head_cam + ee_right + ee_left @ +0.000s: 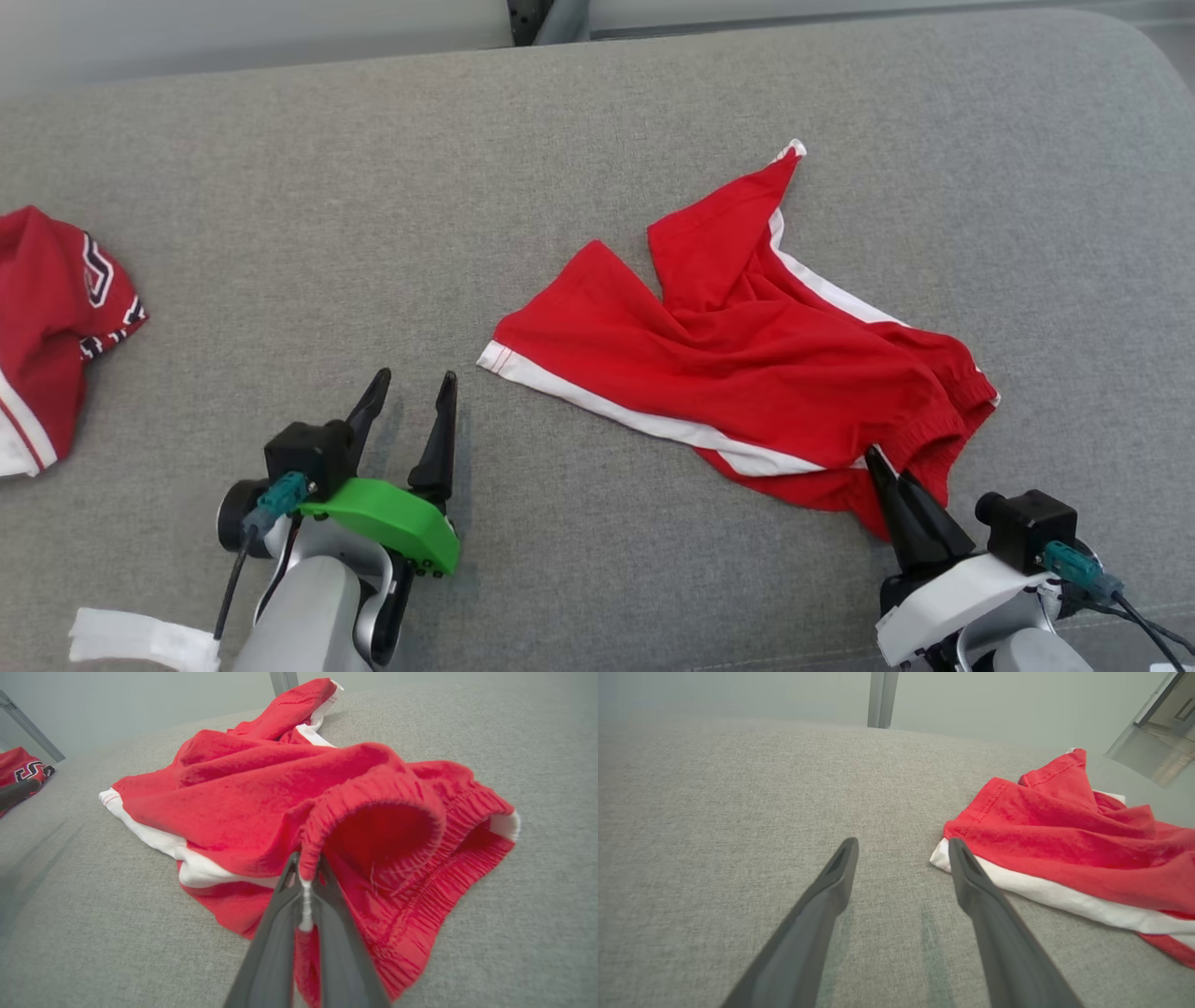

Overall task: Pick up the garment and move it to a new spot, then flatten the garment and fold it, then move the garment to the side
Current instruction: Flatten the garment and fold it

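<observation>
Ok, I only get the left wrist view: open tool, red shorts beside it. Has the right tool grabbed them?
Observer: Yes, the right tool is shut on the shorts, pinching the elastic waistband.
Operator: Is my left tool touching the hem?
Observer: No. From the head view the left tool stands open just short of the white-trimmed corner, with bare cushion between.
Operator: Anything else lying around?
Observer: A second red garment with dark lettering lies at the cushion's left edge.
</observation>
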